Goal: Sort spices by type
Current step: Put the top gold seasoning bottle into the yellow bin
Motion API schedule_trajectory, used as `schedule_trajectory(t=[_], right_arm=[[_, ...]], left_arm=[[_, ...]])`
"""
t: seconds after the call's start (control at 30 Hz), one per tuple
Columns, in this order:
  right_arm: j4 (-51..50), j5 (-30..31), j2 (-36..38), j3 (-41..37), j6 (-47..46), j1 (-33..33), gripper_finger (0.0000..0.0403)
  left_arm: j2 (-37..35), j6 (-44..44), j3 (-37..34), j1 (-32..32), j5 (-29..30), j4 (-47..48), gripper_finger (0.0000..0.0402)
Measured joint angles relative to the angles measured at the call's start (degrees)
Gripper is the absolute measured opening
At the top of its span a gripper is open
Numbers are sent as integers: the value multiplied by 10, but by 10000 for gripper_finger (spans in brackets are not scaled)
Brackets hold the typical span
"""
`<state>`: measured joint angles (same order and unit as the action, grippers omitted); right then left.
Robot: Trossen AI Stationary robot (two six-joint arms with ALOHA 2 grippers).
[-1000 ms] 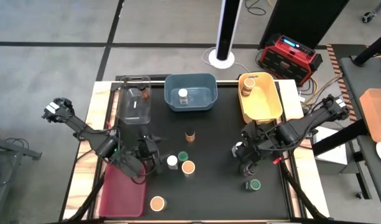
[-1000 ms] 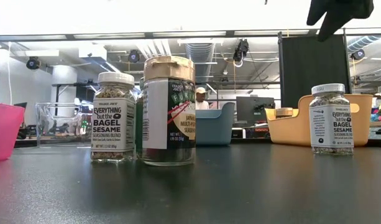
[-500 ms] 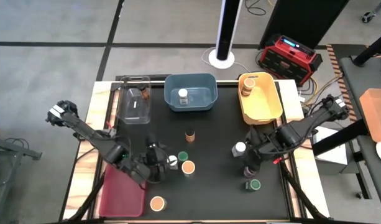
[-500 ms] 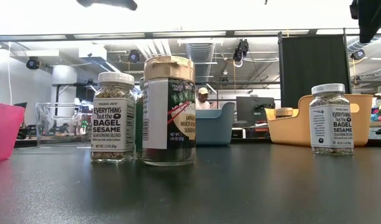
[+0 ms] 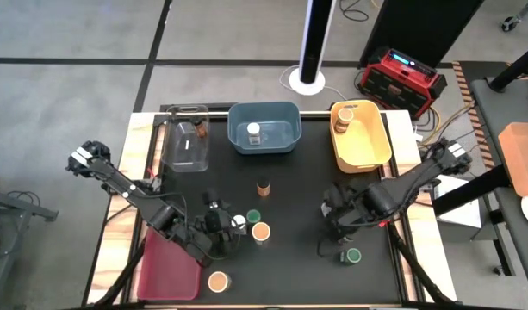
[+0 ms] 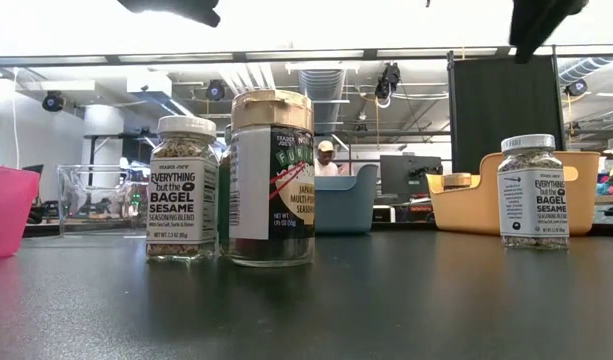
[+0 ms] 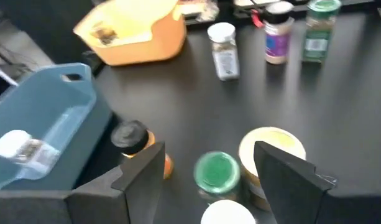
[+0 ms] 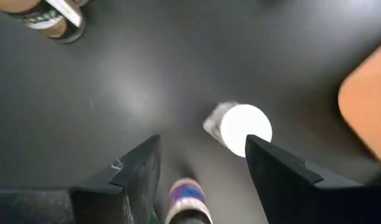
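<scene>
Several small spice jars stand on the black table. A white-lid jar (image 5: 238, 222), a green-lid jar (image 5: 254, 215) and a tan-lid jar (image 5: 261, 231) cluster left of centre. My left gripper (image 5: 219, 227) hangs open just left of them, and its fingers frame the green lid (image 7: 215, 171). At the right, my right gripper (image 5: 336, 215) is open and points down above a white-lid jar (image 8: 243, 127) and a purple-labelled jar (image 8: 189, 199). Neither jar touches a finger. A green-lid jar (image 5: 353, 256) stands nearer the front. A brown-lid jar (image 5: 264, 185) stands mid-table.
Along the far edge stand a clear bin (image 5: 188, 142), a blue bin (image 5: 264, 112) and a yellow bin (image 5: 367, 151), each with a jar inside. A red bin (image 5: 169, 263) sits at the near left. A tan-lid jar (image 5: 218, 281) stands near the front edge.
My left gripper has come down and moved toward the near edge and the jar cluster. My right gripper has swung toward the table's right edge and then back left. It now covers the white-lid jar in the high view. No jar has moved.
</scene>
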<state>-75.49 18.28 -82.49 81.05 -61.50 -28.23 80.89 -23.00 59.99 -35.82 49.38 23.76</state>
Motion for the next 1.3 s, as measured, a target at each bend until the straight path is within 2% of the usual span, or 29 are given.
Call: schedule_trajectory(t=[0.23,0.4,0.53,0.9,1.17,1.3], right_arm=[[2,42,-88,82,72,1,200],[34,65,-122,104,118,1,179],[97,86,-135,104,163,1,164],[319,99,-174,104,308,1,127],[438,173,-228,104,409,1,99],[452,221,-244,104,419,1,92]], left_arm=[[-23,0,0,0,39,16,230],[-39,0,0,0,60,34,230],[-44,-1,0,0,70,52,230],[-44,-4,0,0,36,67,230],[-44,-5,0,0,36,72,230],[-44,-5,0,0,36,73,230]])
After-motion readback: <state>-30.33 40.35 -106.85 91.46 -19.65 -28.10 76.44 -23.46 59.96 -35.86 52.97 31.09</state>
